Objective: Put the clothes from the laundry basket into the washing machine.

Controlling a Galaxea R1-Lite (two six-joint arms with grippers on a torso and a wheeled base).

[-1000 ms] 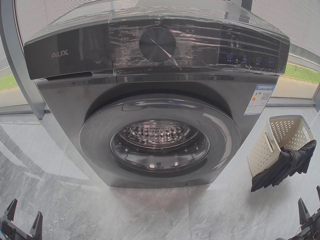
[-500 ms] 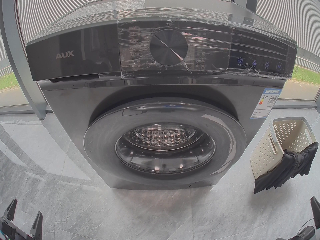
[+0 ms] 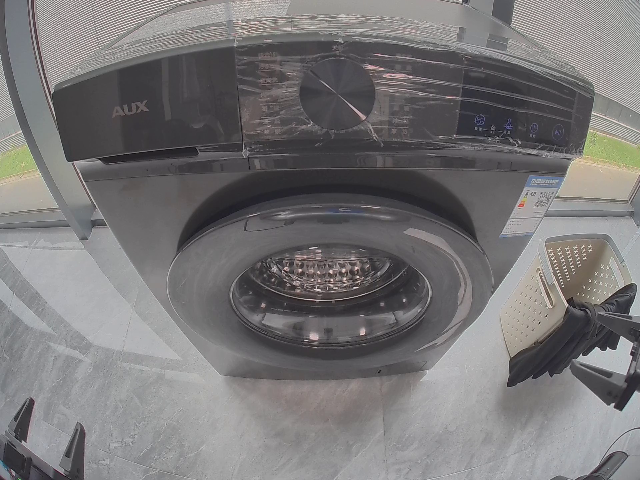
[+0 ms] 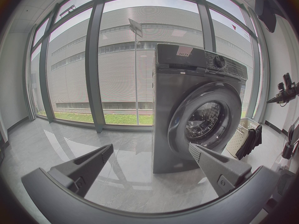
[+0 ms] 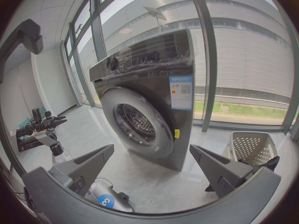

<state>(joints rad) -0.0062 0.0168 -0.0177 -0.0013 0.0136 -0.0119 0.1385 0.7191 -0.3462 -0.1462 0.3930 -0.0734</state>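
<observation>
The grey washing machine [image 3: 320, 188] stands in the middle with its round glass door [image 3: 330, 288] closed. To its right, on the floor, is a cream laundry basket [image 3: 580, 261]; black clothes [image 3: 560, 348] hang over its front rim. My right gripper [image 3: 587, 341] is open, right beside the hanging clothes, and holds nothing. My left gripper [image 3: 52, 428] is open low at the front left, far from the machine. In the right wrist view the right gripper [image 5: 151, 148] faces the machine [image 5: 146, 109], with the basket [image 5: 249, 147] and clothes [image 5: 269, 164] off to one side. The left gripper [image 4: 149, 147] is empty.
Glass walls run behind the machine, and a grey window column [image 3: 40, 135] stands at its left. Bare grey tile floor [image 3: 300, 421] stretches between me and the machine. The basket sits close to the machine's right side.
My right gripper has risen from the bottom right corner to beside the black clothes on the basket rim. The head camera shifted slightly at first. The left gripper stayed put.
</observation>
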